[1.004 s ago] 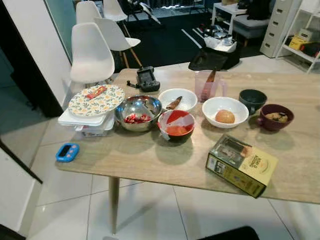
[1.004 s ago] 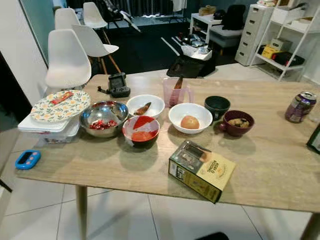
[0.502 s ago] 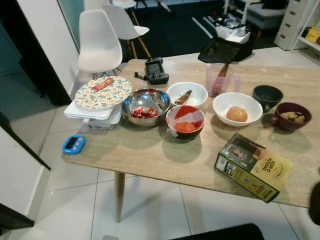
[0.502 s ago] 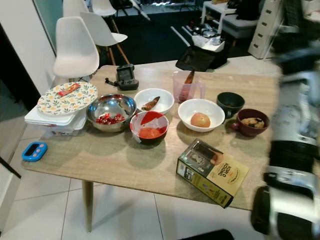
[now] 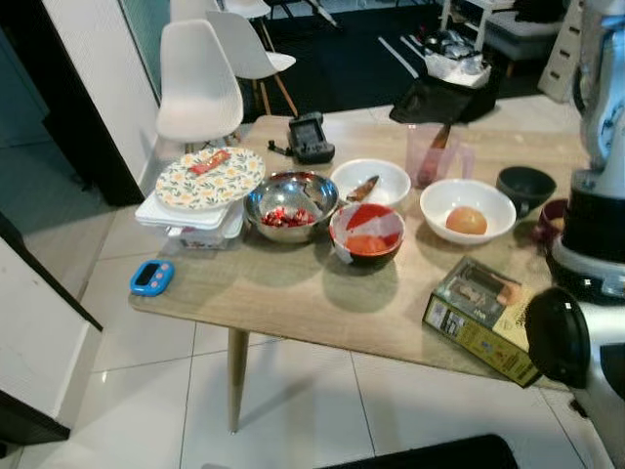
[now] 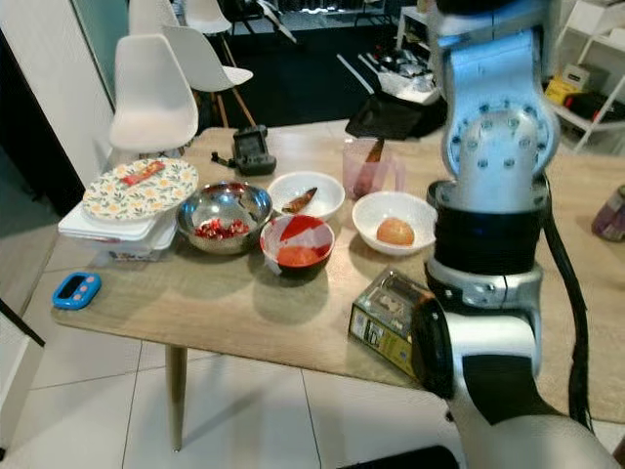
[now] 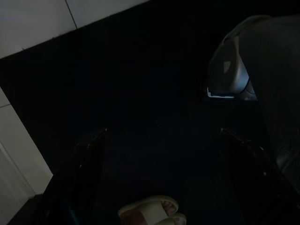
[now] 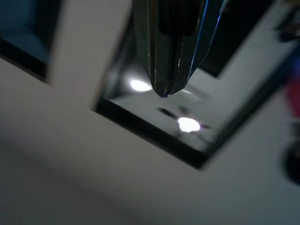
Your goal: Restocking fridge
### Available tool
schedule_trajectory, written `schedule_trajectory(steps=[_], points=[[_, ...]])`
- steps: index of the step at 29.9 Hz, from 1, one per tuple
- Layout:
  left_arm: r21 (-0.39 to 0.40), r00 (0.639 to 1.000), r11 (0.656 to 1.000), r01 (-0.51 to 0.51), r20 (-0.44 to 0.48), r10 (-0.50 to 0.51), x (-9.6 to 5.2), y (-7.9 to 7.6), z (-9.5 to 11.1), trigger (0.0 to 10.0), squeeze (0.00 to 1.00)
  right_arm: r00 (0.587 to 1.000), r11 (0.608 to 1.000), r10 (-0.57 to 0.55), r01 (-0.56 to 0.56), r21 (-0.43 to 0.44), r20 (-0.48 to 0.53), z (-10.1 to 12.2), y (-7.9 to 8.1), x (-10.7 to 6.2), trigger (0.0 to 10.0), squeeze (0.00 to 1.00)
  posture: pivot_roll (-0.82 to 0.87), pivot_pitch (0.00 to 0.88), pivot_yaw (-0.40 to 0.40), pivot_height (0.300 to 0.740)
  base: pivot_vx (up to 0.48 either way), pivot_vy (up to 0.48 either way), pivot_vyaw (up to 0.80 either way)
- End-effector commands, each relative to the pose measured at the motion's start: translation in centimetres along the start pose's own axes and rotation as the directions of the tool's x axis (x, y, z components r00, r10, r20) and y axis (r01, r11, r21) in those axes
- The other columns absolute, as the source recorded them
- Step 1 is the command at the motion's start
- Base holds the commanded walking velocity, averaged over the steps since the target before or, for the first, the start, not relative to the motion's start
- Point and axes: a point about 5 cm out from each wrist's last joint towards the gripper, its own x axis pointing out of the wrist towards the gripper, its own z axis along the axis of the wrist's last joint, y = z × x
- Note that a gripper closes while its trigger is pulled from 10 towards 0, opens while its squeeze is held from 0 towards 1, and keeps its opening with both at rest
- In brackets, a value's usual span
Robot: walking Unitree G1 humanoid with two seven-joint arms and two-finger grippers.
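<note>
The wooden tabletop (image 5: 293, 293) carries a floral plate (image 5: 209, 178) stacked on white containers (image 5: 190, 217), a steel bowl (image 5: 290, 200) of red pieces, a red-and-white bowl (image 5: 366, 233) of sauce, and two white bowls: one (image 5: 369, 180) with a brown scrap, one (image 5: 467, 208) holding an orange-tan ball. Behind stand a pink measuring jug (image 5: 428, 154), a dark green bowl (image 5: 524, 183) and a black device (image 5: 311, 137). A yellow box (image 5: 480, 318) lies near the front edge, and a blue timer (image 5: 152, 277) sits at the left corner. Four white chairs (image 5: 198, 83) stand beyond.

The right arm (image 6: 488, 215) has risen into view since half a second ago, now covering the maroon bowl and part of the box. The right gripper (image 8: 168, 91) points upward, jaws pressed together, empty. The left gripper (image 7: 164, 159) hangs in the dark with jaws wide apart.
</note>
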Motion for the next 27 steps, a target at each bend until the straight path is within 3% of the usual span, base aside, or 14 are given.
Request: schedule_trajectory(steps=[1,10,22,25,27], points=[[0.013,1.0,1.0,0.001,-0.012,-0.001,-0.1,0.1,-0.5,10.0,0.0,0.999,0.999,0.046,-0.046,0.023,0.01,0.0,0.6,0.5,10.0,0.0,-0.01,0.059,0.001,0.74,0.0,0.0,0.0],[0.017,1.0,1.0,0.003,-0.012,-0.002,-0.1,0.2,-0.5,10.0,0.0,0.993,0.99,0.12,-0.12,0.076,0.016,-0.2,1.2,1.7,10.0,0.0,-0.01,0.061,0.001,0.74,0.0,0.0,0.0],[0.029,1.0,1.0,0.005,-0.01,-0.005,-0.1,0.2,-0.3,10.0,0.0,0.991,0.988,0.129,-0.13,0.079,0.021,0.0,1.3,2.0,10.0,0.0,-0.01,0.06,0.004,0.74,0.0,0.0,0.0],[0.027,1.0,1.0,0.005,-0.008,-0.005,-0.1,0.2,-0.3,10.0,0.0,0.999,0.998,-0.033,0.033,-0.052,-0.006,0.7,-0.6,0.0,10.0,0.0,-0.01,0.055,0.006,0.74,0.0,0.0,0.0],[0.024,1.0,1.0,0.006,-0.008,-0.006,-0.1,0.1,-0.3,10.0,0.0,0.97,0.955,-0.241,0.237,-0.18,-0.001,1.8,-3.0,-2.4,10.0,0.0,-0.01,0.054,0.004,0.74,0.0,0.0,0.0]])
